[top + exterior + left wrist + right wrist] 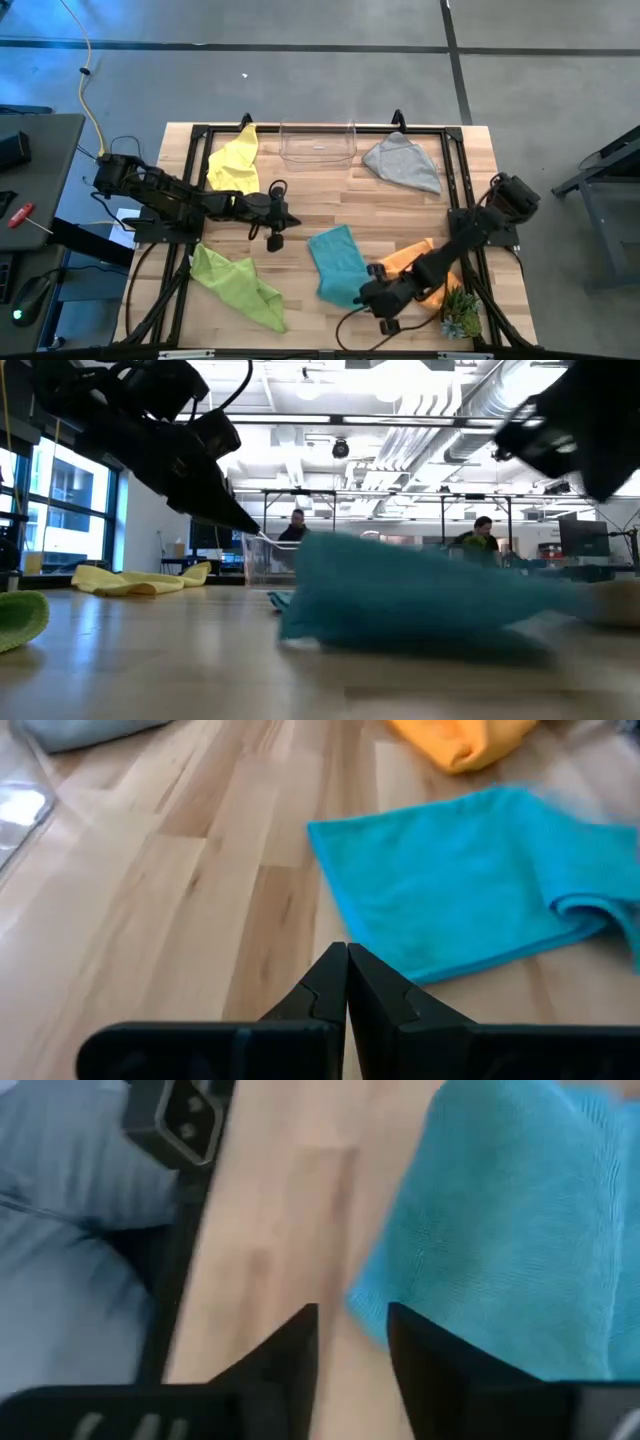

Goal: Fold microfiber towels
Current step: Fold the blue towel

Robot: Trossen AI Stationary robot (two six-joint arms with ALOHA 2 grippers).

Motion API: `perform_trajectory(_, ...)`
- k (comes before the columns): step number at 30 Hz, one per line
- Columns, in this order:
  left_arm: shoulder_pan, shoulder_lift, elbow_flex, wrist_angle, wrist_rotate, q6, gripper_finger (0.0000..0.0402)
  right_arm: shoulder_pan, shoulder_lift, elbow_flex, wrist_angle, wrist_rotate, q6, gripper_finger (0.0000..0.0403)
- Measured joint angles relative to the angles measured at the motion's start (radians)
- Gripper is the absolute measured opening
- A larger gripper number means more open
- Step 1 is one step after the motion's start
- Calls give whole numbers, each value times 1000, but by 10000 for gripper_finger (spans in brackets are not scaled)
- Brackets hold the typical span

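The teal blue towel (335,262) lies on the wooden table near its middle, with a fold along one side (590,905). My right gripper (352,1342) stands open at the towel's near right edge (375,1305), low over the table. My left gripper (347,965) is shut and hovers over bare wood just left of the towel (450,890). The orange towel (412,262) lies under my right arm. The yellow towel (235,160) lies at the far left, the grey one (403,162) at the far right, and the lime green one (235,283) at the near left. My right gripper has its fingers apart beside the teal towel's edge (375,1305), slanting down toward the table's near edge. Nothing shows between the fingers. Whether one finger (430,1350) still touches the cloth, I cannot tell.
A clear plastic bin (318,143) stands at the far edge between the yellow and grey towels. A small green spiky plant (460,315) sits at the near right corner, close to my right arm. Black frame rails (190,200) run along the table's sides.
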Motion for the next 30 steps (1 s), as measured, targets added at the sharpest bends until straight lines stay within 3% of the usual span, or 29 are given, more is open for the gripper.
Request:
perform_trajectory(5, -41, 0, 0, 25, 30, -15, 18, 38, -26, 0, -9, -20, 158, 164)
perform_trajectory(9, -64, 0, 0, 25, 24, -54, 44, -13, -81, 0, -64, 15, 228, 171)
perform_trajectory(13, -74, 1, 0, 29, 2, -56, 36, -143, -92, -8, -69, 53, 47, 130)
perform_trajectory(18, -63, 1, -37, 95, -30, -33, 5, -396, -27, -59, 24, 2, -175, 17)
perform_trajectory(23, -24, 1, -127, 191, -34, -44, 1, -571, 85, -67, 86, -114, -285, 23)
perform_trajectory(30, 0, 1, -163, 243, -41, -46, 1, -689, 170, -49, 122, -49, -310, 5)
